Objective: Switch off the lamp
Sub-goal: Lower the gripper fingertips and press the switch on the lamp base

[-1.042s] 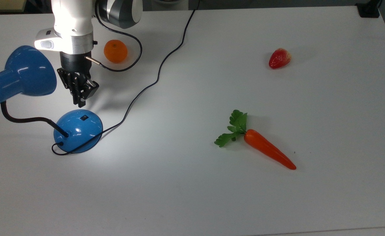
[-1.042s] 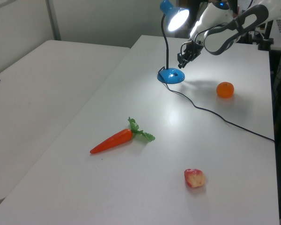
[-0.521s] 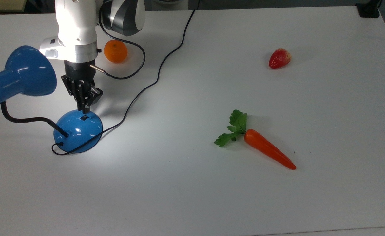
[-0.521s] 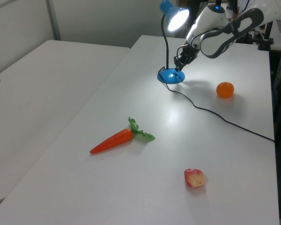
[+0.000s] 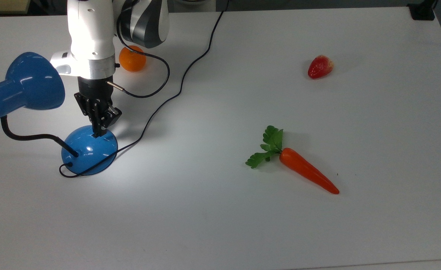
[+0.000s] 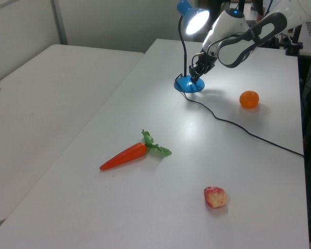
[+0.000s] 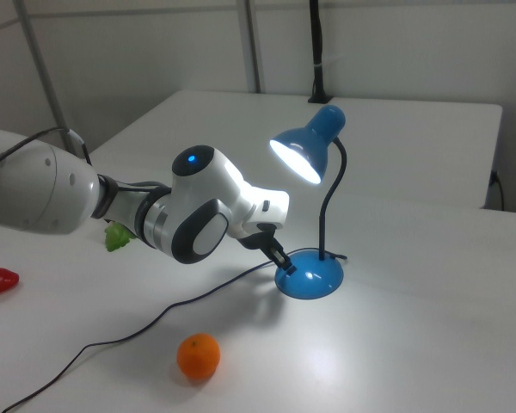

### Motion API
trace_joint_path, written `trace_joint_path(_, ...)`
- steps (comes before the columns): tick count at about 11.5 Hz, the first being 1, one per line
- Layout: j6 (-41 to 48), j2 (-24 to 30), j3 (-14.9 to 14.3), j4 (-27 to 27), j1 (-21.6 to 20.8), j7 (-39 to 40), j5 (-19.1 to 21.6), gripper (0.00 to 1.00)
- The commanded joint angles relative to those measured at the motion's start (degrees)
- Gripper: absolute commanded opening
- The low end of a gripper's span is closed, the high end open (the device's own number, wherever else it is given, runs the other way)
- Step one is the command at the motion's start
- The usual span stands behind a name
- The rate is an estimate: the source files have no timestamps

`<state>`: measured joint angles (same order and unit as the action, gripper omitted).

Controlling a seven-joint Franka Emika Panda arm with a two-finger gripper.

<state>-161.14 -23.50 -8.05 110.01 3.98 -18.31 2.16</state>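
Observation:
The blue lamp stands at the top view's left: bell shade (image 5: 25,85), black bendy neck, round domed base (image 5: 89,150) with a black cord. Its bulb still glows in the right view, shade (image 7: 308,146) above base (image 7: 311,275). My gripper (image 5: 100,133) is shut, its tips pressed down on the top of the base where the small switch sits, hiding the switch. The left view shows the gripper (image 6: 195,80) touching the base (image 6: 189,84) under the lit shade (image 6: 196,21).
An orange (image 5: 132,59) lies just behind my arm, a strawberry (image 5: 320,66) at the far right, a carrot (image 5: 299,165) mid-table. The lamp's cord (image 5: 182,80) snakes across to the table's far edge.
My gripper has come down from above and behind the base onto its top, covering the switch. The lamp stays lit throughout.

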Motion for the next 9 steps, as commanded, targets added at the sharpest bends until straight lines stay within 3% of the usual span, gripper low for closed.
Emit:
trace_joint_path(1,-1.28,-1.02,-0.56,-0.50,-0.90,-1.12,0.21,0.20)
trace_joint_path(9,-1.28,-2.25,-0.56,-0.41,-0.99,-1.20,-0.31,0.19)
